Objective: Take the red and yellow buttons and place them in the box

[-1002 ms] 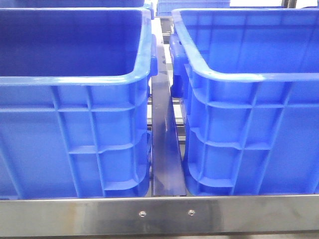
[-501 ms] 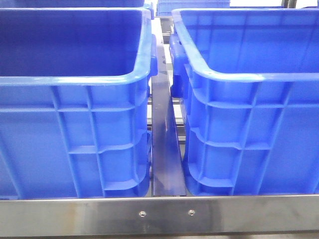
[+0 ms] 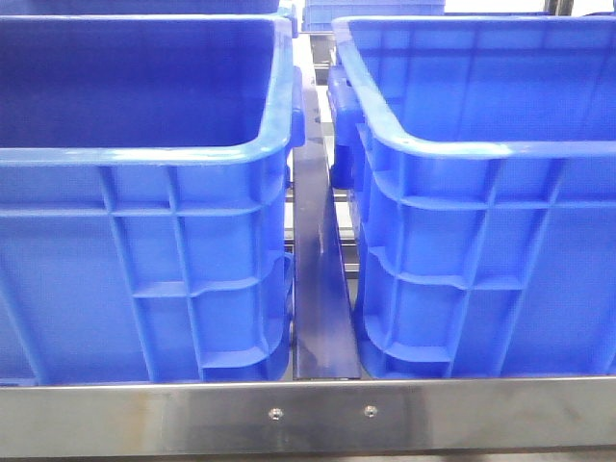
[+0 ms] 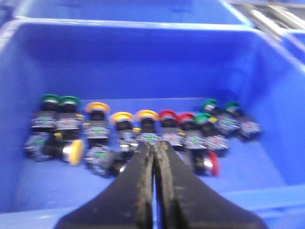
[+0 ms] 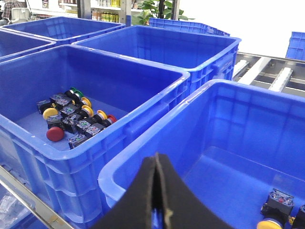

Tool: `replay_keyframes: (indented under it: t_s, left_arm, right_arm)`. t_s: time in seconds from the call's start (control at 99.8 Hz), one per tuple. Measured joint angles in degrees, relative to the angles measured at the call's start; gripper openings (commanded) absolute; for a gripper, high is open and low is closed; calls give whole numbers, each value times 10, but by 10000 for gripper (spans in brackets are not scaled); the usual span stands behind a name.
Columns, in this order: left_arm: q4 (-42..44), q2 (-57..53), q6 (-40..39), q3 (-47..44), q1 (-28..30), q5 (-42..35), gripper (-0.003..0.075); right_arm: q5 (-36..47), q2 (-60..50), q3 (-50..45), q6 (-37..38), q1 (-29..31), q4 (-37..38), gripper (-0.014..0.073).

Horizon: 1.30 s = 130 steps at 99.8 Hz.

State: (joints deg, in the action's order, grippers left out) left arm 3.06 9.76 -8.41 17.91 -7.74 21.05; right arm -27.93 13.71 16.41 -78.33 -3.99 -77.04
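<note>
Many buttons (image 4: 143, 131) show only from wrists.

Industrial sorting station, big blue crates (image 5: 143, 62), roller conveyor (image 5: 271, 76) (stocked shelves (image 5: 102, 9) behind)

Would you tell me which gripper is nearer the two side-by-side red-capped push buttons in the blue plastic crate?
Left. The left gripper hangs shut by the near rim of the crate with the red-capped push buttons; the right gripper is over the neighbouring blue crate.

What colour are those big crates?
Bright blue crates, clearest in the front view.
</note>
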Motion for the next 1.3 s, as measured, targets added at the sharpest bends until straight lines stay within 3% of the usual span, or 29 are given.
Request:
replay_keyframes:
  t_s: [0.18, 0.401, 1.303]
  left_arm:
    - [0, -47, 0, -69, 45, -58, -20]
    - [0, -100, 0, -178, 57, -131, -20]
    - [0, -100, 0, -178, 59, -125, -20]
  right_arm:
    - [0, 0, 0, 0, 0, 0, -102]
    - [0, 0, 0, 0, 0, 0, -102]
    - [0, 0, -1, 0, 0, 0, -102]
